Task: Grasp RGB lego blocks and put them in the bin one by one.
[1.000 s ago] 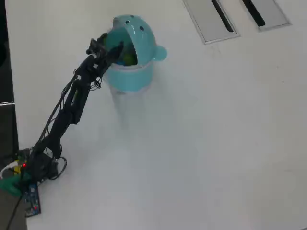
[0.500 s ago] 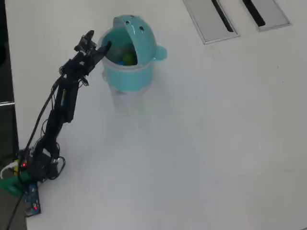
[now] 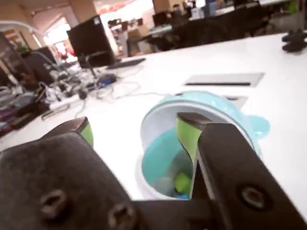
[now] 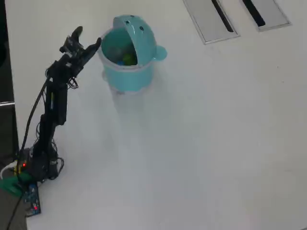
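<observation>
The light teal round bin stands on the white table with its domed lid flipped up. In the wrist view the bin's rim is open below me, and a yellow-green block and a bit of a blue block lie inside. The overhead view also shows green and blue inside. The red block is not visible. My gripper is open and empty, its right finger over the bin's mouth, its left finger outside. In the overhead view the gripper is beside the bin's left rim.
Two flat grey panels are set in the table at the far right. The arm's base with cables sits at the table's left edge. In the wrist view monitors and cables lie far behind.
</observation>
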You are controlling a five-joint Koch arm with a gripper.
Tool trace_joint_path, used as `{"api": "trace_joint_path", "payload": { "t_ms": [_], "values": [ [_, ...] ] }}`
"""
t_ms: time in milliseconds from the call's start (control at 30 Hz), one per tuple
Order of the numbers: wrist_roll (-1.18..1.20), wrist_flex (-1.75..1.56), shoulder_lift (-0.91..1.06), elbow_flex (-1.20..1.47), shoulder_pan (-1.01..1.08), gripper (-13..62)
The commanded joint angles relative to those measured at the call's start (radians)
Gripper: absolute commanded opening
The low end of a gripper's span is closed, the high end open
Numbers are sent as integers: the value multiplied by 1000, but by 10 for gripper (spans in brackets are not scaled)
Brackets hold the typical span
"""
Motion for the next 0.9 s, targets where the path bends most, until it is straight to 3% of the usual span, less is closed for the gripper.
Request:
{"api": "trace_joint_path", "payload": {
  "t_ms": [0,167,367,667,867],
  "values": [
    [-3,-9,103,15,8,311],
    [-2,-8,225,178,15,311],
    [3,-31,474,588,31,311],
    [5,-324,733,1129,25,312],
    [5,-453,828,1312,29,312]
  ]
}}
